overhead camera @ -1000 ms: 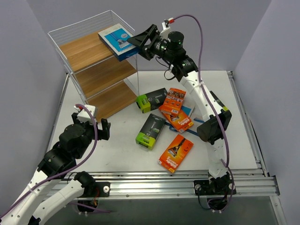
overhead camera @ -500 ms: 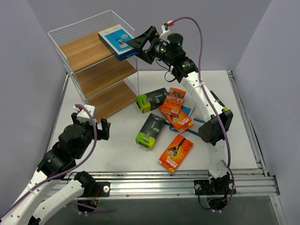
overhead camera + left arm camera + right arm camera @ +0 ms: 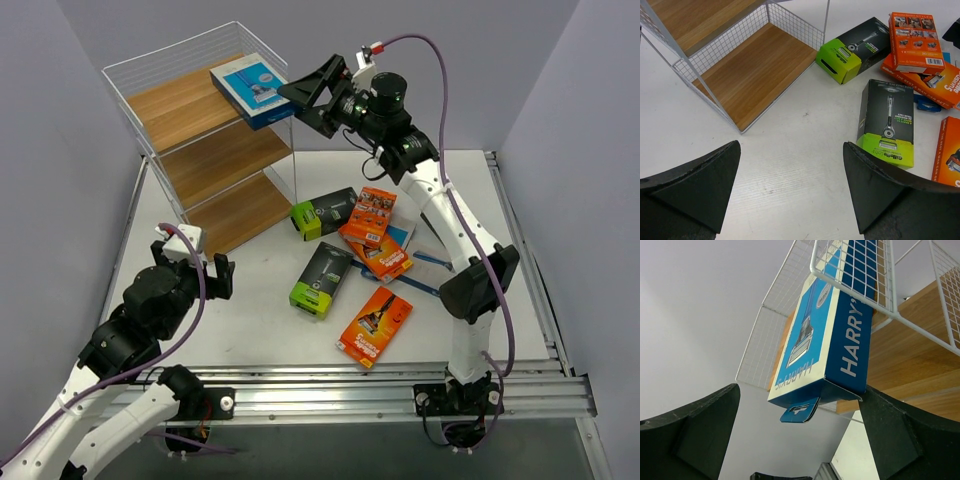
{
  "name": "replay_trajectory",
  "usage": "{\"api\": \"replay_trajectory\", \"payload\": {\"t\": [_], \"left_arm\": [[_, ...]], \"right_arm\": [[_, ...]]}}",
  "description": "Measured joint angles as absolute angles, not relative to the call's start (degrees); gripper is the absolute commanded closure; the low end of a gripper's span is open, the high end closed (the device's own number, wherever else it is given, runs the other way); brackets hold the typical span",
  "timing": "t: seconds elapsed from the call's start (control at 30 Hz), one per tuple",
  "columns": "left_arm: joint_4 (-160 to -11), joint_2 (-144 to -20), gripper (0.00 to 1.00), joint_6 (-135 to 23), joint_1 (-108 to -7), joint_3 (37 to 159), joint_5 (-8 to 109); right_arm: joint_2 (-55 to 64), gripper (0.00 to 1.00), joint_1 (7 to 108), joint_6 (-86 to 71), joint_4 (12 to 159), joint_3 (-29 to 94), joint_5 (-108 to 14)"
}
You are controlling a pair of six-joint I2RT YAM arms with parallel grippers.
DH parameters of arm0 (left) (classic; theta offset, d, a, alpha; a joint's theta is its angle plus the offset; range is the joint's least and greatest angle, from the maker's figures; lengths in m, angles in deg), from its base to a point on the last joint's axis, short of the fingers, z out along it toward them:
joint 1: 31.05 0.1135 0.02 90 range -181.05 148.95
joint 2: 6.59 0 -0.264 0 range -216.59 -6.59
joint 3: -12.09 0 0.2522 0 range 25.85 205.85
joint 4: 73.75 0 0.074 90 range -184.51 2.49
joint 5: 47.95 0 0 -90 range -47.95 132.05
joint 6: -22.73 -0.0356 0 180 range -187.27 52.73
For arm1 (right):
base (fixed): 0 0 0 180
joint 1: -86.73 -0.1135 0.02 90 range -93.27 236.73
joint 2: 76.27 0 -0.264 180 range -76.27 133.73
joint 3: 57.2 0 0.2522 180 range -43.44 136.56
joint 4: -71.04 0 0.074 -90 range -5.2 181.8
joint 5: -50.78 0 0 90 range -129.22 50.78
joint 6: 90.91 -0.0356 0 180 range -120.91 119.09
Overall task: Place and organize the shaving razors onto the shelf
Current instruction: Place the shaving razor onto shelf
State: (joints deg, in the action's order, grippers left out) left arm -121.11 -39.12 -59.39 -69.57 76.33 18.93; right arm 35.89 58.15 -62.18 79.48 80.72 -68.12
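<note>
- Up top, the blue Harry's pack (image 3: 252,88) lies at the top tier of the shelf (image 3: 190,105), one end jutting past the wire rim (image 3: 215,40).
- Right hand (image 3: 295,100) sits just beside that end, fingers spread wide, gripping nothing.
- Left hand (image 3: 790,144) hovers well above the bench (image 3: 250,300) near the bottom board (image 3: 760,70), likewise open and empty.
- 2 black-and-lime Gillette packs (image 3: 322,278) and 3 orange packs (image 3: 376,325) lie loose on the bench.

On the right gripper (image 3: 800,395), we find fingers (image 3: 690,435) of black, matt, grainy plastic. Just ahead, the blue-and-white pack (image 3: 812,335) is smooth, satin printed card. The shelf (image 3: 905,355) beyond has matt grained wooden boards and white-coated wire. Ahead of the left gripper (image 3: 791,147), the black-and-green pack (image 3: 887,115) and orange pack (image 3: 915,37) are glossy card on a smooth white table (image 3: 780,125).
</note>
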Motion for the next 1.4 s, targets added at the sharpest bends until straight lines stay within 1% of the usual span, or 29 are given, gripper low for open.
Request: {"api": "replay_trajectory", "payload": {"t": [0.23,0.33,0.37,0.43,0.47,0.53,0.73,0.83,0.87,0.93,1.0,1.07,1.23,1.33,1.4], "left_arm": [[-121.09,-39.19,0.08,-59.63,-69.57,76.33,18.93],[-121.11,-39.36,0.07,-59.63,-69.57,76.33,18.93],[-121.11,-39.43,0.08,-59.65,-69.57,76.33,18.93],[-121.11,-39.47,0.07,-59.65,-69.57,76.33,18.93],[-121.11,-39.49,0.08,-59.65,-69.57,76.33,18.93],[-121.11,-39.56,0.08,-59.65,-69.57,76.33,18.96],[-121.11,-39.78,0.08,-59.67,-69.57,76.33,18.96],[-121.11,-39.78,0.08,-59.67,-69.57,76.33,18.96],[-121.11,-39.8,0.08,-59.67,-69.57,76.33,18.96],[-121.11,-39.82,0.08,-59.69,-69.57,76.33,18.96],[-121.11,-39.84,0.08,-59.74,-69.57,76.33,18.96],[-121.11,-39.87,0.08,-59.87,-69.57,76.33,18.98],[-121.11,-39.97,0.08,-60.02,-69.57,76.33,19.37],[-121.11,-39.97,0.08,-60.02,-69.57,76.33,19.52],[-121.11,-39.97,0.08,-60.02,-69.57,76.33,19.61]], "right_arm": [[31.17,0.01,58.15,-62.12,79.37,72.94,-67.93],[29.27,0.06,58.15,-62.08,79.35,69.9,-67.84],[28.81,0.1,58.15,-62.08,79.32,69.2,-67.71],[28.04,0.13,58.15,-62.03,79.24,68.22,-67.64],[27.65,0.16,58.15,-62.05,79.0,67.78,-67.58],[26.73,0.17,58.13,-62.14,78.43,66.6,-67.53],[24.46,0.25,57.45,-62.56,75.87,63.52,-67.23],[24.35,0.31,56.67,-62.77,74.69,62.97,-67.05],[24.35,0.35,56.29,-62.84,74.56,62.77,-67.05],[24.35,0.38,55.53,-63.28,74.06,62.38,-67.05],[24.37,0.44,54.92,-63.67,73.62,62.14,-67.05],[24.44,0.47,54.35,-64.09,72.96,62.1,-67.05],[24.65,0.47,53.45,-64.81,71.52,62.1,-67.05],[25.0,0.51,53.32,-65.29,71.24,62.12,-67.03],[25.33,0.58,53.32,-65.51,70.89,62.12,-67.03]]}}
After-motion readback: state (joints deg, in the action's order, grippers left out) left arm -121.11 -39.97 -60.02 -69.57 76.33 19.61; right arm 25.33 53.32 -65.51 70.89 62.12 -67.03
